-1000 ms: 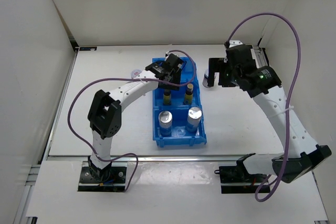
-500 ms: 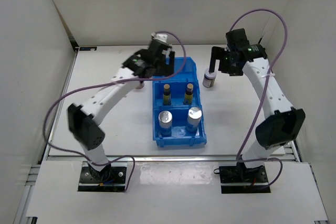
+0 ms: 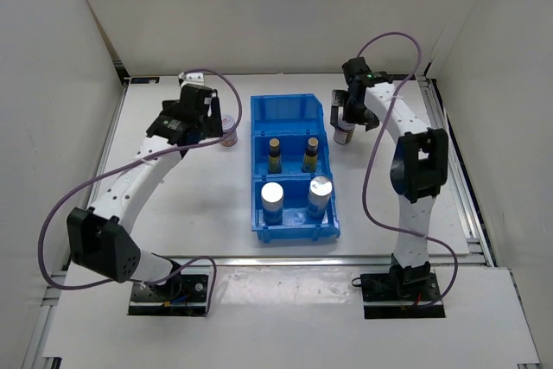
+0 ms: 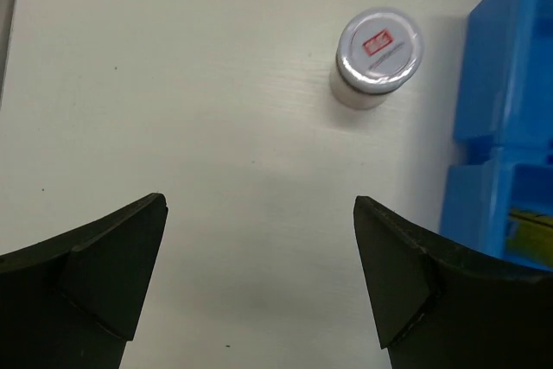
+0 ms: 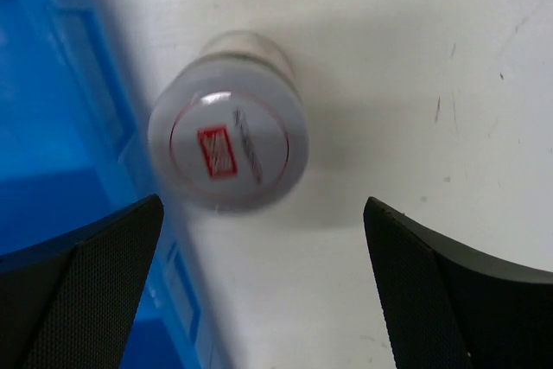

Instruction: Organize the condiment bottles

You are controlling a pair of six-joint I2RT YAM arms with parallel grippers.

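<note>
Clearly both jaws are spread and empty, the left gripper [image 4: 259, 213] near the left jar [image 4: 378, 45], the right gripper [image 5: 263, 205] over the right jar [image 5: 229, 146] just beside the blue bin [image 3: 285, 99], whose wall could catch a descending finger and topple it.

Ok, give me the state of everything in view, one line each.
Left end effector: open, holding nothing.
Right end effector: open, holding nothing.
Left jar: upright, lid on, on the table left of the bin.
Right jar: upright, lid on, on the table right of the bin.
Brown bottles: upright, side by side in the middle compartment.
Silver-topped cylinders: upright in the near compartment.
Blue bin: far compartment empty.
</note>
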